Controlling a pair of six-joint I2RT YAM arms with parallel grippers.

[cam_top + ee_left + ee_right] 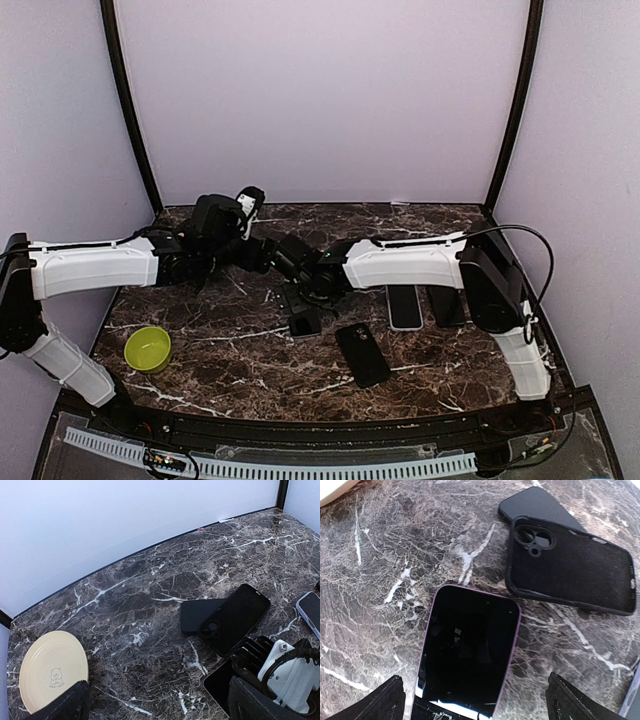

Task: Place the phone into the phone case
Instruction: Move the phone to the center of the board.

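A phone with a black screen and purple edge lies flat on the marble table. My right gripper is open, one finger on either side of the phone's near end and neither touching it. The empty black phone case lies open side up just beyond the phone, partly resting on another flat black item. The left wrist view shows the case and a corner of the phone beside the right gripper's body. My left gripper is open and holds nothing. From above, the phone and case sit at centre.
A cream plate lies to the left in the left wrist view. A yellow-green bowl sits at the front left. A light-coloured phone and a dark slab lie under the right arm. Both arms meet over the table's middle.
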